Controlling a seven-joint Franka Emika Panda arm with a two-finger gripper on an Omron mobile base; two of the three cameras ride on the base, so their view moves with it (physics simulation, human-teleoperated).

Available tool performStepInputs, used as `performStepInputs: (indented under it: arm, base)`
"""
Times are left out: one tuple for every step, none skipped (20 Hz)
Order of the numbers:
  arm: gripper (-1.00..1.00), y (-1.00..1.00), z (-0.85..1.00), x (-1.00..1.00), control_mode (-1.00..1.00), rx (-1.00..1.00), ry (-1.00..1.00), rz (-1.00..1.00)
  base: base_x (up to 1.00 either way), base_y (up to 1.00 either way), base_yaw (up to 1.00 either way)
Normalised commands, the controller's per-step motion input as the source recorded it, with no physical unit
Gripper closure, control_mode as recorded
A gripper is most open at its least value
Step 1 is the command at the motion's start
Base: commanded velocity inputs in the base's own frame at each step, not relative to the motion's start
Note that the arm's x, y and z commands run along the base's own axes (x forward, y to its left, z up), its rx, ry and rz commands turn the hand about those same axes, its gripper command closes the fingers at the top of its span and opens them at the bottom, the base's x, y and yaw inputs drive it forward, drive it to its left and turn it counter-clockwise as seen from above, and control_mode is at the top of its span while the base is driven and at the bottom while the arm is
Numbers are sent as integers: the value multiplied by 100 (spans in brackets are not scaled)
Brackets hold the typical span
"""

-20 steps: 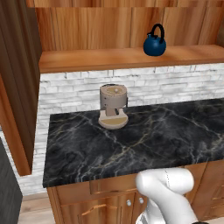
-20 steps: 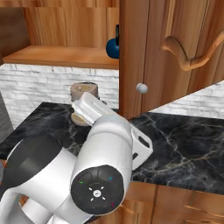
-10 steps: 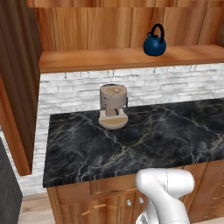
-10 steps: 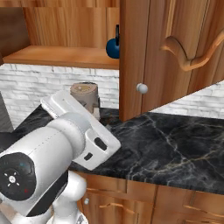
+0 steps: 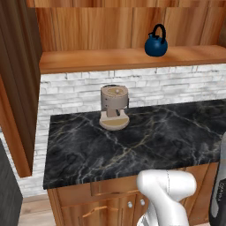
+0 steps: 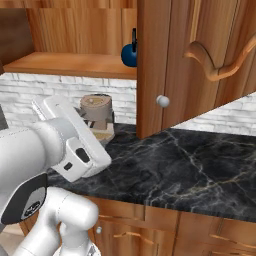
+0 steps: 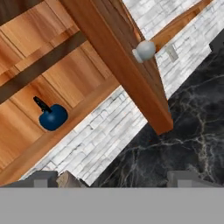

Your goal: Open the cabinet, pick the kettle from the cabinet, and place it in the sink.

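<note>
The cabinet (image 5: 132,59) stands open, its wooden shelf bare except for the kettle (image 5: 156,43), small, round and dark blue, upright at the shelf's right. In the right base view the kettle (image 6: 128,54) is half hidden behind the swung-out right door (image 6: 200,80) with its silver knob (image 6: 162,101). In the hand view my gripper (image 7: 113,180) is open and holds nothing; the kettle (image 7: 52,117) lies far off to the upper left, and the door edge with its knob (image 7: 145,50) crosses the middle. The sink is out of view.
A tan cylindrical coffee machine (image 5: 114,107) stands on the black marble counter (image 5: 145,141) against the white brick wall. The left cabinet door (image 5: 17,88) hangs open at the far left. My white arm (image 6: 65,145) stretches over the counter's front left.
My arm has swung left across the right base view, uncovering the counter. The kettle, doors and coffee machine have not moved. The gripper stays open.
</note>
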Motion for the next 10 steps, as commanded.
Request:
performStepInputs:
  arm:
    - [-100,26,0,20,-100,17,0,-8]
    - [-100,24,0,20,-100,19,0,-7]
    - [-100,24,0,21,-100,20,0,-7]
    - [-100,20,0,22,-100,25,0,-6]
    - [-100,17,0,22,-100,27,0,-5]
    - [-100,15,0,23,-100,29,0,-5]
    - [-100,13,0,24,-100,32,1,-5]
    - [-100,12,0,25,-100,32,1,-5]
    - [-100,14,0,26,-100,32,0,-6]
    - [-100,13,0,29,-100,32,0,-7]
  base:
    - [0,0,0]
    - [0,0,0]
    - [0,0,0]
    - [0,0,0]
    - [0,0,0]
    - [0,0,0]
    - [0,0,0]
    - [0,0,0]
    - [0,0,0]
    - [0,0,0]
